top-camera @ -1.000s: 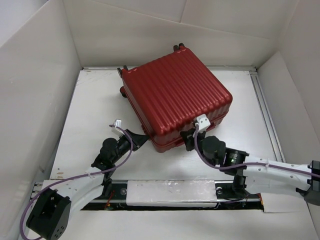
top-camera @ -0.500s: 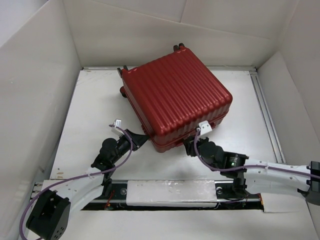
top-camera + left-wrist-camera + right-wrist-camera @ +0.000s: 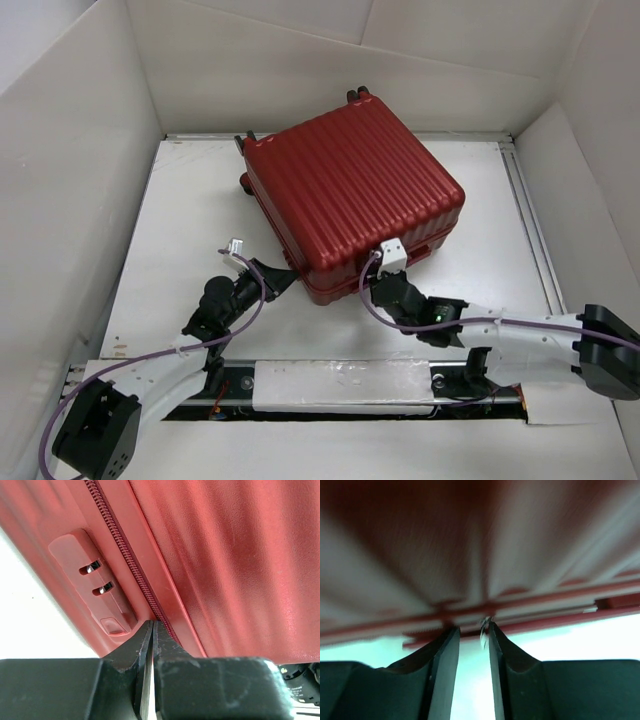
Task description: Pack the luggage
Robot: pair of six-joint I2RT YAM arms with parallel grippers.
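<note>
The closed luggage (image 3: pixel 350 195) lies flat, wheels pointing far-left; left end effector (image 3: pixel 152 625) pinched together, right end effector (image 3: pixel 472 630) slightly apart.

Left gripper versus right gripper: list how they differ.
The left gripper is closed to a thin slit; the right gripper shows a clear gap. Left gripper sits at the near-left corner of the luggage; right gripper further right along its near side. Both point at the zipper seam.

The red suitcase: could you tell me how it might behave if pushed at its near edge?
The suitcase would probably stay stiff, since its ribbed shell looks hard. Lying flat on the table, it looks unlikely to tip and may slide, not roll: its wheels are at the far side.
</note>
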